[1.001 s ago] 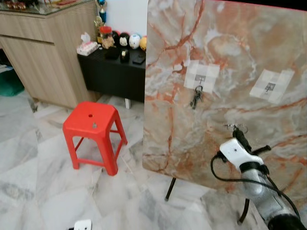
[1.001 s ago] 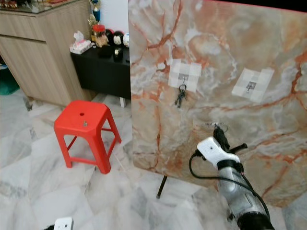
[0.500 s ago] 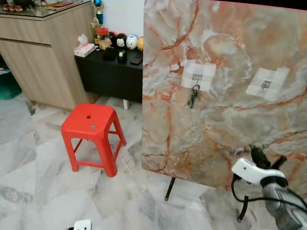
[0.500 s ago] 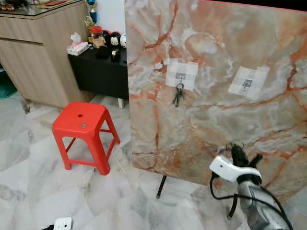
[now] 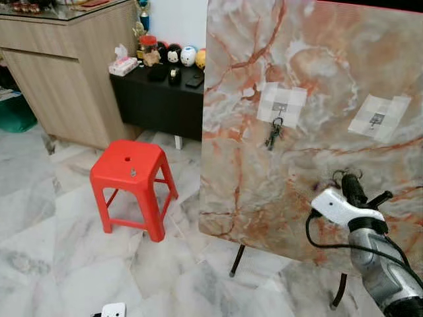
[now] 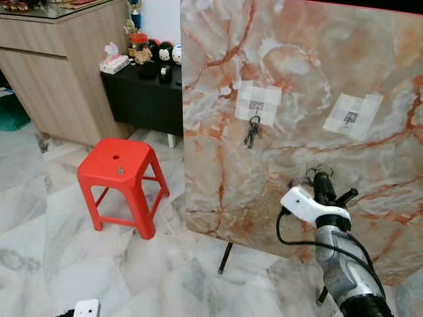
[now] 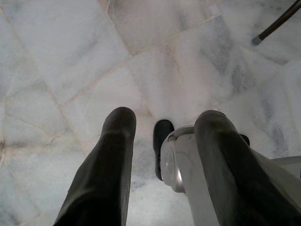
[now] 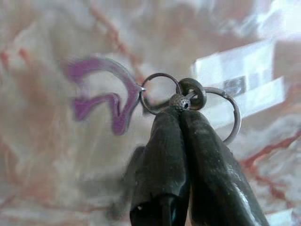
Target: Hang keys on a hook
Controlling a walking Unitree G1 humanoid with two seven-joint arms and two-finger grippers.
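Since half a second ago my right gripper (image 5: 348,179) has risen up the marble board (image 5: 317,53), fingers pressed together on a key ring (image 8: 188,101) with a purple tag (image 8: 110,96). It sits below the bare right hook (image 5: 377,119). Another key bunch (image 5: 273,134) hangs on the left hook (image 5: 280,107). My left gripper (image 7: 162,155) hangs spread above the floor (image 7: 70,52).

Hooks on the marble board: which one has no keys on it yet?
The right-hand hook, on its white tape patch, is bare. The left-hand hook already has a dark bunch of keys hanging from it.
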